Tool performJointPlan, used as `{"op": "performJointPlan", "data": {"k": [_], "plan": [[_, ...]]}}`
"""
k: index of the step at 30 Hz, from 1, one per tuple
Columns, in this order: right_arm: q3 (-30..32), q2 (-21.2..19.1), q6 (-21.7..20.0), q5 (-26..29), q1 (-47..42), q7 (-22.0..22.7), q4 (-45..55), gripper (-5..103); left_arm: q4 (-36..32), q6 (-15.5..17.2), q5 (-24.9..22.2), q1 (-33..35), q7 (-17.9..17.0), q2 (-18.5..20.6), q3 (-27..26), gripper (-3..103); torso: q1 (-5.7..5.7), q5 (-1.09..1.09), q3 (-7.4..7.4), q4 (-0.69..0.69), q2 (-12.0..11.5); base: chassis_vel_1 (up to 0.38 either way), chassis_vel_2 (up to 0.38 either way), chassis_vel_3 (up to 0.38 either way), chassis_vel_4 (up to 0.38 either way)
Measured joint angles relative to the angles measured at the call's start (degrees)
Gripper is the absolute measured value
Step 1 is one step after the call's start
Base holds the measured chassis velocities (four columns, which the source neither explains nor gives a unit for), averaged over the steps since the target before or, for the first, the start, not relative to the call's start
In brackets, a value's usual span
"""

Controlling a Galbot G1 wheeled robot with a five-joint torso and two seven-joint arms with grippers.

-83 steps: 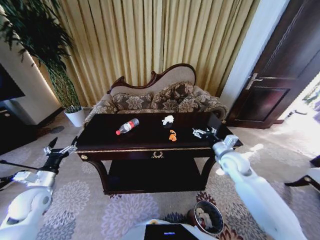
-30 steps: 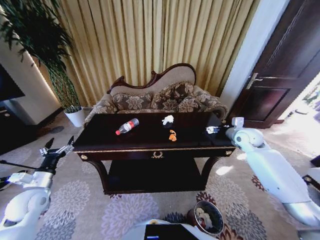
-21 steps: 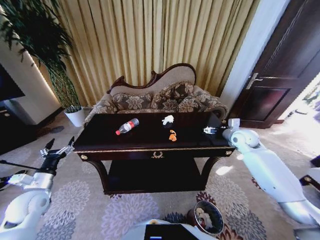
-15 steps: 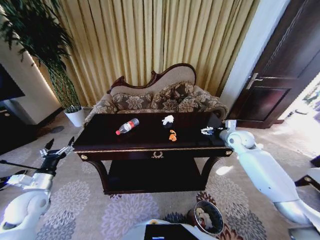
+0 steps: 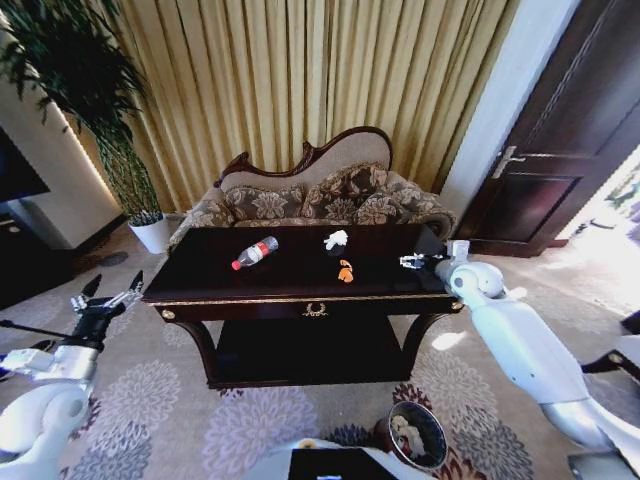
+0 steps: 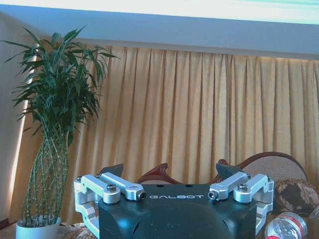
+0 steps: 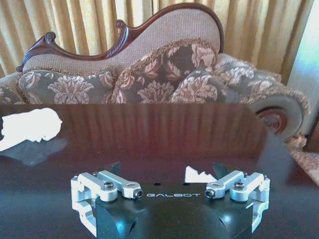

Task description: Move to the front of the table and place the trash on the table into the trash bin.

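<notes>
The right claw (image 5: 408, 262) hovers low over the desk's (image 5: 300, 285) right end, fingers spread wide and empty. Its wrist view shows a small white piece (image 7: 197, 175) between them on the glossy top, with crumpled white paper (image 7: 30, 127) farther off. The head view adds the bottle (image 5: 255, 252) and orange scrap (image 5: 345, 271) mid-desk and the trash bin (image 5: 416, 436) on the carpet. The left claw (image 5: 103, 298), open and empty, hangs beside the desk's left end.
</notes>
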Motion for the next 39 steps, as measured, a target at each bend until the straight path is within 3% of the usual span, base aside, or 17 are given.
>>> {"op": "performJointPlan", "data": {"k": [7,28,31,38,39], "plan": [[-0.9,-1.4,0.1,0.0,1.0,-1.2,-2.6,100,-0.5,-0.1,0.1,0.1,0.5,-1.2,0.3,100,0.0,0.01,0.0,0.01,0.0,0.0,0.0,0.0,0.0],[-2.2,-0.4,1.3,-1.5,0.7,-1.6,-5.5,103,-1.4,-0.2,-0.1,0.5,0.5,-1.3,-0.4,100,0.0,0.01,0.0,-0.01,0.0,0.0,0.0,0.0,0.0],[-2.2,-0.5,1.5,-1.5,0.6,-1.6,-5.5,97,-1.4,-0.2,-0.1,0.5,0.5,-1.2,-0.4,100,0.0,0.01,0.0,0.0,0.0,0.0,0.0,0.0,0.0],[-2.0,-0.6,2.3,-1.7,0.0,-1.6,-5.2,66,-1.6,-0.3,-0.1,0.5,0.5,-1.2,-0.5,100,0.0,0.01,0.0,0.0,0.0,0.0,0.0,0.0,0.0],[-2.0,-0.6,2.3,-1.7,0.0,-1.6,-5.2,66,-1.6,-0.3,-0.1,0.5,0.5,-1.2,-0.5,100,0.0,0.01,0.0,0.0,0.0,0.0,0.0,0.0,0.0]]}}
